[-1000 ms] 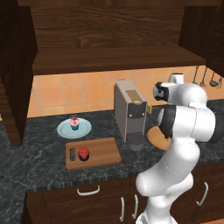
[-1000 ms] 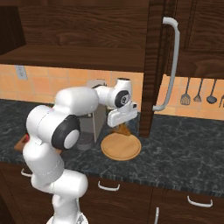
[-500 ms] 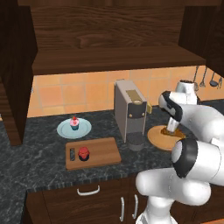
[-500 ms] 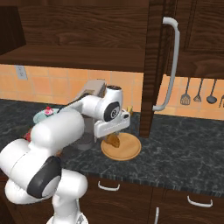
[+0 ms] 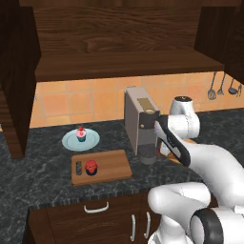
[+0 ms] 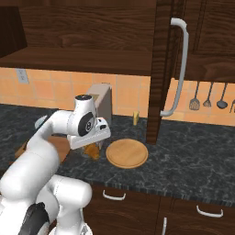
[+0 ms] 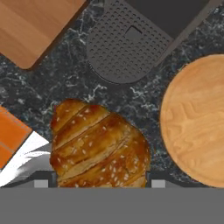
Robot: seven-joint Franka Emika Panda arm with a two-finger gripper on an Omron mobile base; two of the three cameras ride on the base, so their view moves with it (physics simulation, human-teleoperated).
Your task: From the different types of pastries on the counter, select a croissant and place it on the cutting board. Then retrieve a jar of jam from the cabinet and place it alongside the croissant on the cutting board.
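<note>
while the two-finger gripper [image 7: 97, 183] sits clamped on the golden-brown ridged croissant [image 7: 98, 144] at lower centre, jam's on the light-brown wooden cutting board [image 5: 112, 166]; next: carry the pastry there.

The arm [image 5: 205, 162] is built of glossy white, rounded shells, thick and tube-like, each section swelling into a smooth bulge where it meets the next. Dark, nearly black bands and discs mark the joints: a black stripe runs along the link just behind the hand in the left base view, and a round dark cap with small pale marks sits on the side of the wrist joint [image 6: 85, 125] in the right base view. A dark ring with a pale centre shows on the lowest elbow. The hand [image 6: 90, 137] itself is a flat, boxy white block under the wrist. No cables or screws are visible.
</note>
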